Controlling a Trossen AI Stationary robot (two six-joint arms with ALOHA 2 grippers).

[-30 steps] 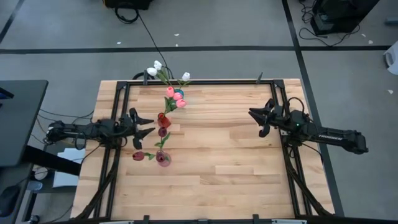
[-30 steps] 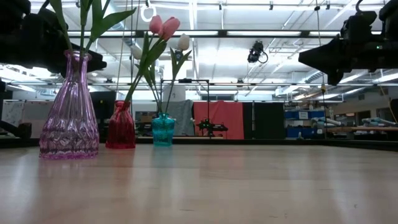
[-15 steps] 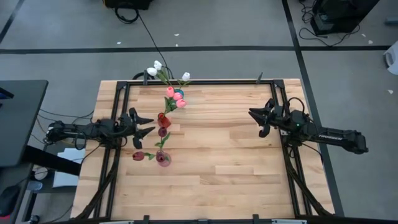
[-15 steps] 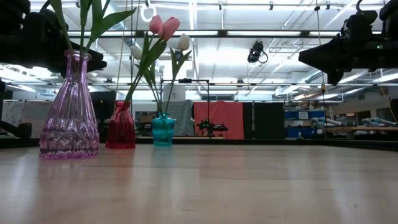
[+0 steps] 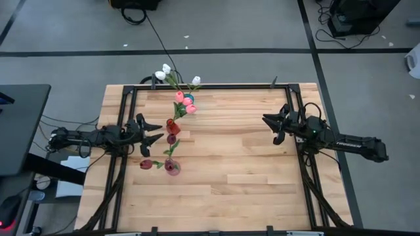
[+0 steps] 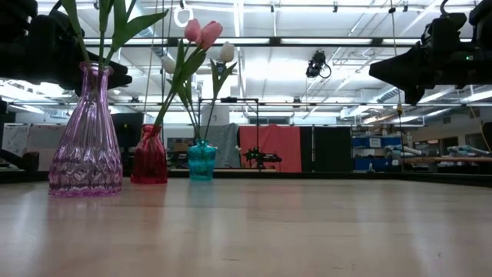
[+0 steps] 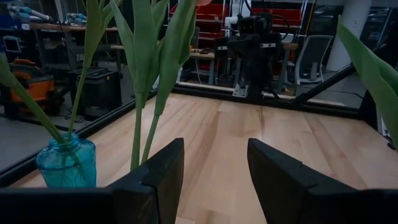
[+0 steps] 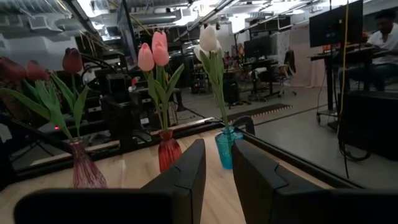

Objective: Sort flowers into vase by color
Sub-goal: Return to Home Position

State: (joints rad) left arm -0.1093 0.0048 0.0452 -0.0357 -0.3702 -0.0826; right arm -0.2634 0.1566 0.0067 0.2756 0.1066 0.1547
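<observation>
Three small glass vases stand in a row on the table's left half. The teal vase (image 5: 188,99) holds white tulips (image 5: 164,70). The red vase (image 5: 172,126) holds pink tulips (image 5: 184,102). The purple vase (image 5: 172,168) holds dark red tulips (image 5: 146,164). All three show in the low view: purple vase (image 6: 86,142), red vase (image 6: 149,158), teal vase (image 6: 201,161). My left gripper (image 5: 155,131) is open in the air just left of the red vase. My right gripper (image 5: 272,128) is mostly closed above the table's right side, pointing at the vases (image 8: 168,151).
Bare wooden tabletop (image 5: 243,170) fills the middle and near side. A black metal frame (image 5: 216,86) runs along the table's edges. Green stems and leaves (image 7: 146,68) stand close in front of my left gripper (image 7: 214,168). A person (image 8: 382,37) sits at a desk far behind.
</observation>
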